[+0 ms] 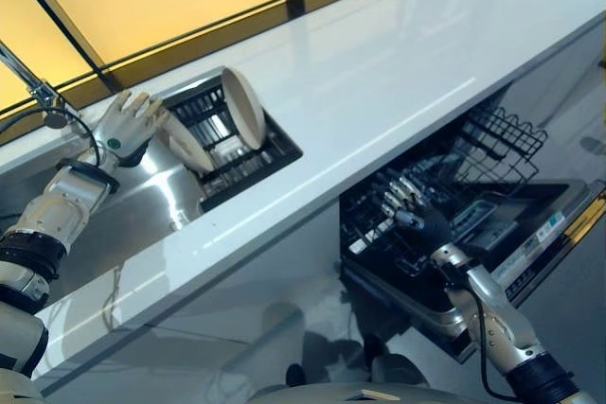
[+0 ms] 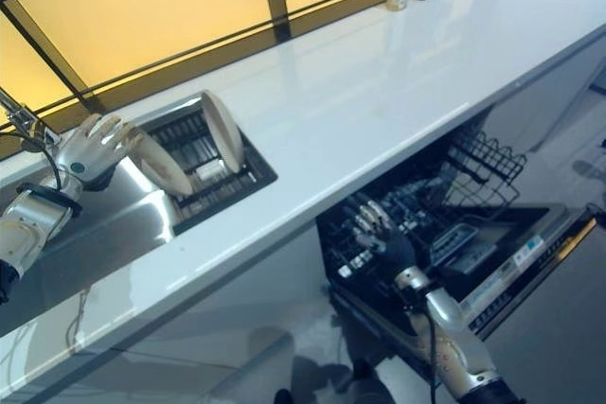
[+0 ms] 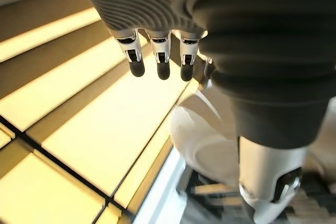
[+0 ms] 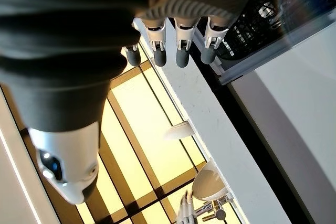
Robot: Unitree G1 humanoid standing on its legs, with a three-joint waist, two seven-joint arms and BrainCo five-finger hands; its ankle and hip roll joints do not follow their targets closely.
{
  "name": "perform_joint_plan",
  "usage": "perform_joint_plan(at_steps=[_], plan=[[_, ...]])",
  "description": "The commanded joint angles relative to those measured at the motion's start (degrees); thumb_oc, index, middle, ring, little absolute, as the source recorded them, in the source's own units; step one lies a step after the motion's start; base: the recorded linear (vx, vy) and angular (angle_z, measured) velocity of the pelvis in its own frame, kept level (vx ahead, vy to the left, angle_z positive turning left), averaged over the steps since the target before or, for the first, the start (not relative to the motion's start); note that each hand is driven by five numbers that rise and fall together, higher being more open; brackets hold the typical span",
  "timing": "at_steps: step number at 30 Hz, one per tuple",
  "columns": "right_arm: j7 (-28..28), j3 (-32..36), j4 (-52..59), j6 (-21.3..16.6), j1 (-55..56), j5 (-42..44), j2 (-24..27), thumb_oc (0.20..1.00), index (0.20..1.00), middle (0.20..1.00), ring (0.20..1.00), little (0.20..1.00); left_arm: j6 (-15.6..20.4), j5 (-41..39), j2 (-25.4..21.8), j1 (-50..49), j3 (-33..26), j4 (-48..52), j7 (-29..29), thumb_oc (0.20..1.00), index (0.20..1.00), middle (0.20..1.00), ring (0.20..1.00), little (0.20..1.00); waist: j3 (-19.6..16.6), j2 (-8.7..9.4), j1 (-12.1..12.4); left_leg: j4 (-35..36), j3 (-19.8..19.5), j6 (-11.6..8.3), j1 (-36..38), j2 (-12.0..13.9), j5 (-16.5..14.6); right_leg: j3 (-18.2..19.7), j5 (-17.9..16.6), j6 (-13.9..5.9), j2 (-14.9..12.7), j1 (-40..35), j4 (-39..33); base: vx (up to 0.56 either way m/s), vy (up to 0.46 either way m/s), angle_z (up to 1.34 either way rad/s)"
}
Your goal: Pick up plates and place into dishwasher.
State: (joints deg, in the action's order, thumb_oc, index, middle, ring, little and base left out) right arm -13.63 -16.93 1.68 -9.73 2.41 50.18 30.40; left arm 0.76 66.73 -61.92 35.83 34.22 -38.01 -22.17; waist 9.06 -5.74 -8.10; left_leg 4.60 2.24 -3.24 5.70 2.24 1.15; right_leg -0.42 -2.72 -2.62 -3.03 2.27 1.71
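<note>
White counter (image 1: 379, 92): my open left hand (image 1: 128, 122) reaches a racked plate (image 1: 187, 144); open right hand (image 1: 409, 210) waits empty over dishwasher rack (image 1: 492, 153).

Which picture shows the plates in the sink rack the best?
The left eye view: both plates, one upright and one leaning in the rack, show whole beside the left hand. The right eye view nearly matches. The left wrist view shows both plates partly; the right wrist view shows them tiny.
</note>
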Motion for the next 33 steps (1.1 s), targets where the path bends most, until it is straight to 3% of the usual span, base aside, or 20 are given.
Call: perform_joint_plan(at_steps=[1, 10, 12, 19, 26, 33], plan=[[0.24, -2.33, 5.55, -1.86, -2.14, 0.82, -0.35, 1.000, 1.000, 1.000, 1.000, 1.000, -2.64, 0.96, -0.69, 5.57, 0.47, -2.78, 2.67, 1.000, 1.000, 1.000, 1.000, 1.000, -1.20, 2.11, -0.70, -2.69, 2.14, 1.99, -6.55, -2.07, -0.81, 0.83, 5.85, -5.44, -2.79, 0.87, 5.29, 0.00, 0.000, 0.00], [0.73, -2.89, 4.76, -2.61, -3.42, 1.09, 0.11, 1.000, 1.000, 1.000, 1.000, 1.000, -2.43, 3.04, 1.87, 11.46, 4.72, -10.97, -1.14, 1.000, 1.000, 1.000, 1.000, 1.000, -0.03, 2.31, -1.44, -2.36, 2.91, 1.84, -7.35, -1.88, -0.35, 0.81, 5.18, -5.51, -2.94, 1.49, 4.60, -0.03, 0.002, -0.01], [1.35, -3.04, 4.29, -3.10, -4.60, 0.89, 0.07, 1.000, 1.000, 1.000, 1.000, 1.000, -3.89, 2.62, 2.66, 13.49, 6.27, -14.34, -0.94, 0.200, 0.200, 0.200, 0.200, 0.200, 0.82, 2.43, -1.80, -2.32, 3.11, 1.83, -7.76, -1.89, -0.19, 1.17, 4.77, -5.53, -2.94, 2.04, 4.46, -0.09, -0.001, -0.09], [1.92, -3.11, 4.65, -3.20, -4.80, 1.13, 0.16, 1.000, 1.000, 1.000, 1.000, 1.000, -6.24, 3.32, 3.96, 13.89, 7.51, -20.02, -4.15, 0.200, 0.200, 0.200, 0.200, 0.200, 1.21, 2.83, -2.73, -1.96, 4.40, 1.93, -7.59, -1.72, 0.02, 1.76, 4.29, -5.71, -2.90, 2.35, 4.13, -0.01, -0.009, -0.07], [1.51, -3.24, 4.77, -3.35, -4.62, 0.91, -0.12, 1.000, 1.000, 1.000, 1.000, 1.000, -6.08, 4.70, 3.92, 12.96, 6.96, -20.72, -6.12, 0.200, 0.200, 0.200, 0.200, 0.200, 1.48, 2.84, -2.88, -1.78, 4.84, 1.96, -7.31, -1.51, 0.23, 1.78, 4.32, -5.52, -2.81, 2.24, 4.19, 0.00, -0.003, -0.02], [1.31, -3.27, 5.16, -4.20, -2.79, 0.71, -0.72, 1.000, 1.000, 1.000, 1.000, 1.000, -4.26, 3.97, 2.52, 10.54, 5.41, -20.34, -10.71, 0.200, 0.200, 0.200, 0.200, 0.200, -0.50, 2.82, -2.13, -1.08, 4.68, 1.95, -6.09, -1.58, 0.02, 0.49, 4.42, -5.59, -3.02, 0.68, 3.24, 0.01, -0.015, 0.01]])
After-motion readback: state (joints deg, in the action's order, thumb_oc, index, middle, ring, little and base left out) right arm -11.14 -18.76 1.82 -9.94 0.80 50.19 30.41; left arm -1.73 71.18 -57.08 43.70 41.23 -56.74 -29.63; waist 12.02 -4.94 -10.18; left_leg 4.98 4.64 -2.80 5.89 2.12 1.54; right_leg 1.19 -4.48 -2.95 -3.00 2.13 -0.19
